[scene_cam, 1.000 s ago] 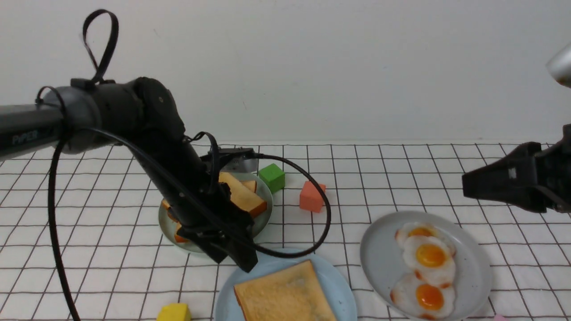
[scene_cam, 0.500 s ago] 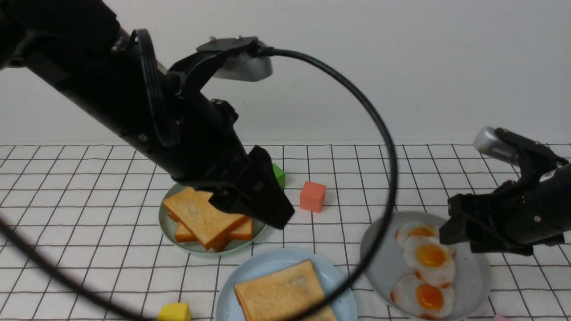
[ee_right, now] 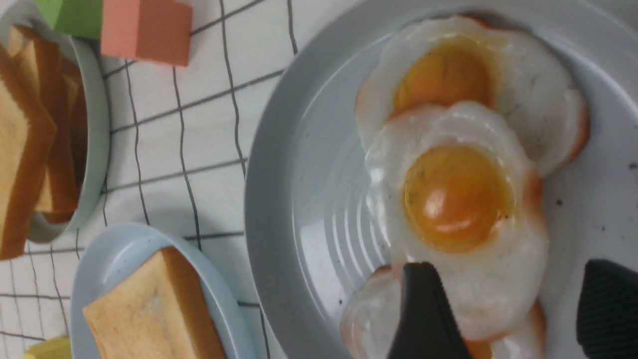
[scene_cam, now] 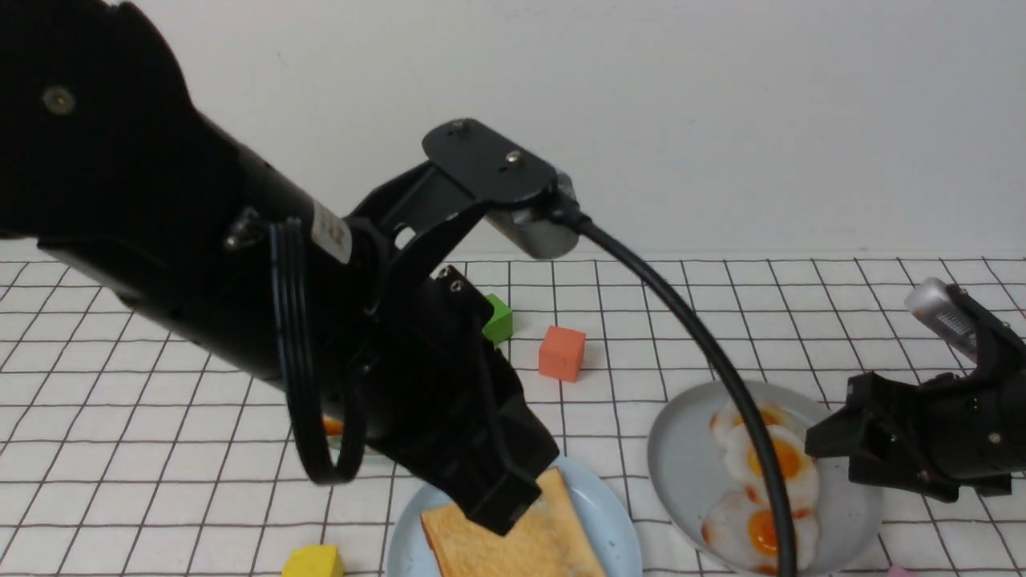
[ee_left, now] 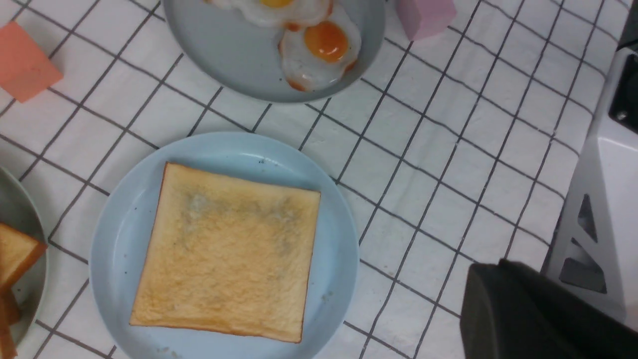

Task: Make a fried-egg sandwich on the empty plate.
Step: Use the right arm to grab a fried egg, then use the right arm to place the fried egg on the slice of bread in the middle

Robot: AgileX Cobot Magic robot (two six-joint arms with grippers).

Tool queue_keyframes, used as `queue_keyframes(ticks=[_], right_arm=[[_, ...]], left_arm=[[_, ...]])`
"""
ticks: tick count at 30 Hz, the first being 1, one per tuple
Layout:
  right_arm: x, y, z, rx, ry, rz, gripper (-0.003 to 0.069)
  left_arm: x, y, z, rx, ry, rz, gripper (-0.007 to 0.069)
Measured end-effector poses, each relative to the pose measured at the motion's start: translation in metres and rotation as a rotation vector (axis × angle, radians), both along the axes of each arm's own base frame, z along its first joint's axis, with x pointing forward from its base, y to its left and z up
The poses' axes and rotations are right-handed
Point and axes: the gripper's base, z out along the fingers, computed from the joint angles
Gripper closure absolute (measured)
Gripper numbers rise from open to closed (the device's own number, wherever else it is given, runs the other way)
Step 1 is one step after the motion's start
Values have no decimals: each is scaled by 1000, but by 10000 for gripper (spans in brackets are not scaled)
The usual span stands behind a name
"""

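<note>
One golden toast slice (ee_left: 229,254) lies flat on the light-blue plate (ee_left: 124,219), low in the front view's middle (scene_cam: 609,513). My left gripper (scene_cam: 501,509) hovers over that toast's near corner, shut with nothing in it; in the left wrist view its joined fingers (ee_left: 498,284) sit off to the plate's side. Three overlapping fried eggs (ee_right: 456,199) lie on the grey plate (scene_cam: 689,473). My right gripper (ee_right: 516,309) is open just above them, its fingers straddling the edge of the middle egg's white. No egg is on the toast.
A pale green plate (ee_right: 94,124) with stacked toast slices (ee_right: 30,149) sits behind the blue plate, mostly hidden by my left arm in the front view. Green (scene_cam: 498,318), salmon (scene_cam: 561,353), yellow (scene_cam: 314,561) and pink (ee_left: 426,17) blocks lie around. The left arm's cable (scene_cam: 721,361) loops across the grey plate.
My left arm lifted away from the green plate and swung over the blue plate, its jaws closing empty. My right gripper came down to the eggs and opened wider.
</note>
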Motion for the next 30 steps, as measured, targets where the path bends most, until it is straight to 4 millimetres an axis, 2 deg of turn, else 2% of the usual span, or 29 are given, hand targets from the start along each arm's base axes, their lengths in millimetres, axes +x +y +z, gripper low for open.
queue_keyframes(ticks=[10, 12, 14, 16, 17, 20, 25, 27, 30], right_arm=[[10, -1, -39, 65, 84, -30, 249], [12, 0, -41, 85, 75, -32, 279], [14, 1, -44, 96, 63, -20, 356], [14, 1, -44, 94, 60, -16, 400], [14, -1, -45, 95, 59, -17, 470], [14, -7, -44, 122, 57, -41, 584], [13, -19, -38, 147, 42, -67, 583], [12, -23, -30, 162, 17, -77, 583], [9, -17, -2, 207, -75, -45, 583]], left_arm=[[2, 0, -1, -5, -22, 12, 638], [3, 0, -1, -4, -26, 13, 638], [3, 0, -1, -2, -27, 13, 638], [3, 0, -1, -1, -28, 14, 638], [3, 0, -1, 2, -27, 13, 638], [2, 1, -2, 13, -18, 12, 638], [3, 5, -3, 36, 4, 77, 638], [4, 9, -3, 60, 19, 130, 638], [-2, 28, 3, 128, 30, 283, 638]])
